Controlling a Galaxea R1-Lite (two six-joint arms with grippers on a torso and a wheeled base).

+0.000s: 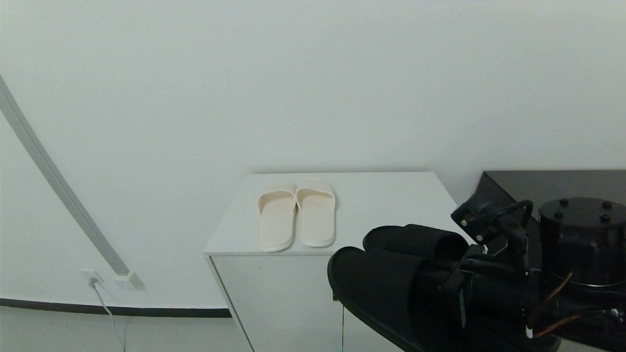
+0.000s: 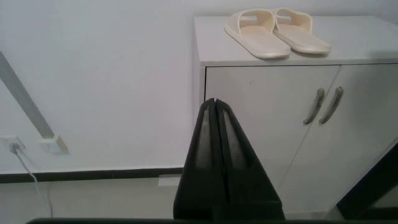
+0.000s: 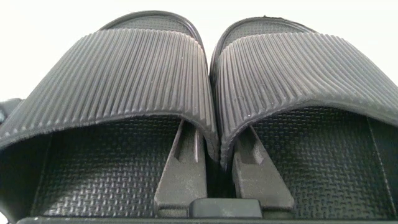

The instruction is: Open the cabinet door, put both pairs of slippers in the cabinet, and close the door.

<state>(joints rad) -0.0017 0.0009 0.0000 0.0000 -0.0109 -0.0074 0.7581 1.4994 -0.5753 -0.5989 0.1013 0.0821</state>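
Pinched the right jaws on the black slippers [image 1: 391,283], one finger [image 3: 180,180] inside each, at 5 o'clock in the head view. Pressed the left jaws together, empty. Found the cream slippers [image 1: 296,214] flat, side by side, on top of the closed cabinet [image 1: 274,293], at 10 o'clock beyond.

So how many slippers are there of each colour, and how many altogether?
Cream slippers: 2, on top of the cabinet.
Black slippers: 2, held in the right gripper.
Total: 4 slippers.
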